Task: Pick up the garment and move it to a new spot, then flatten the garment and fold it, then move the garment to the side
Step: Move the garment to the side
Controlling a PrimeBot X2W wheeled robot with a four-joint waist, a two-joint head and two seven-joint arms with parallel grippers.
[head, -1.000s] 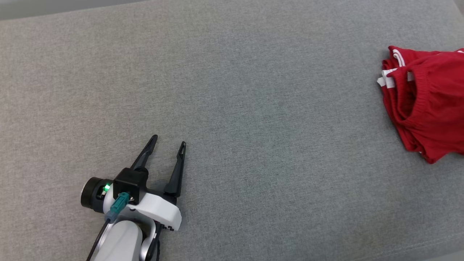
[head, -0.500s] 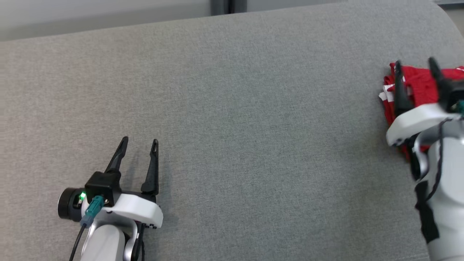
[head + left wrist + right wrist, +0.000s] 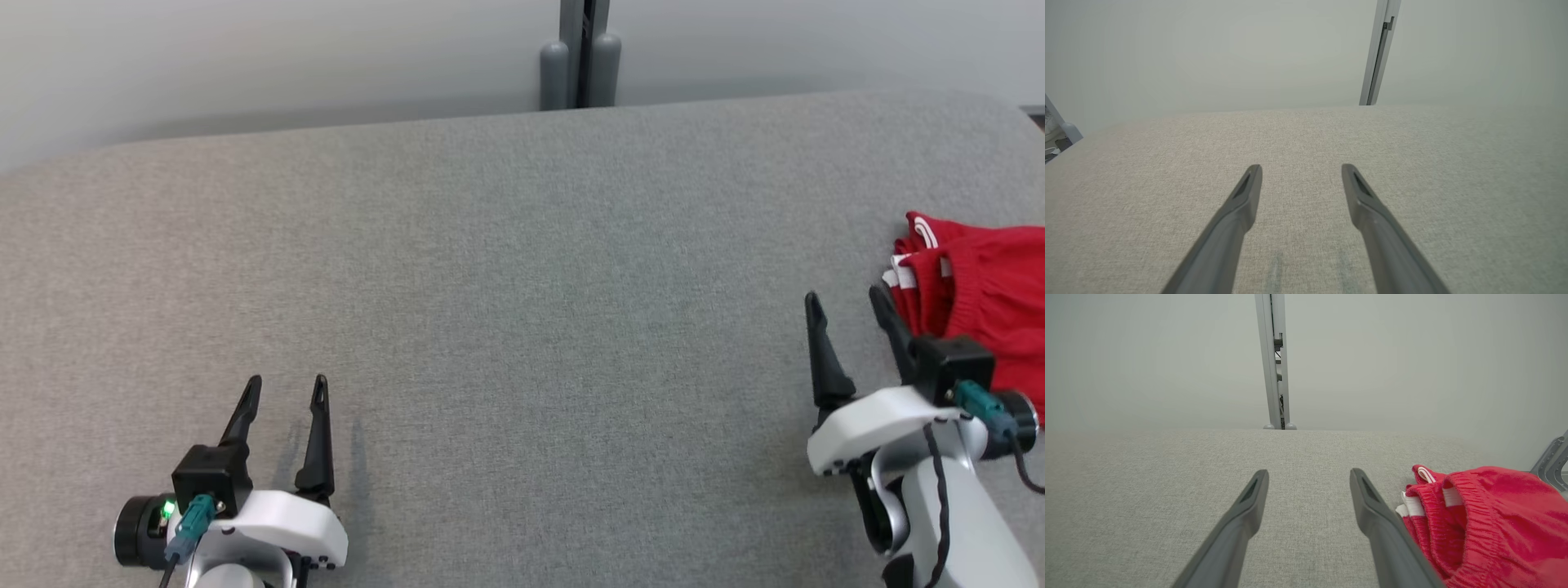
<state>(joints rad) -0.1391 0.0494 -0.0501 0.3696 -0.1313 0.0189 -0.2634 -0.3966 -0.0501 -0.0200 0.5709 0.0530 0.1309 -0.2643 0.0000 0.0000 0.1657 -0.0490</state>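
Observation:
The garment (image 3: pixel 984 290) is a red piece with white stripes and an elastic band, lying folded at the far right of the grey cloth surface (image 3: pixel 522 269). In the right wrist view the garment (image 3: pixel 1490 522) lies just right of the fingers. My right gripper (image 3: pixel 845 298) is open at the lower right, its right finger close beside the garment's left edge, nothing between its fingers. My left gripper (image 3: pixel 286 384) is open at the lower left, far from the garment, over bare cloth. In the left wrist view the left gripper (image 3: pixel 1301 169) holds nothing.
A pale wall runs behind the surface's far edge, with a grey post (image 3: pixel 581 53) at its middle. The surface's right corner curves off near the garment. A grey metal bracket (image 3: pixel 1553 457) stands past the garment in the right wrist view.
The head view has tilted up, bringing the wall and post into sight. My right arm came in over the garment, then drew back to its left. The left gripper stays open.

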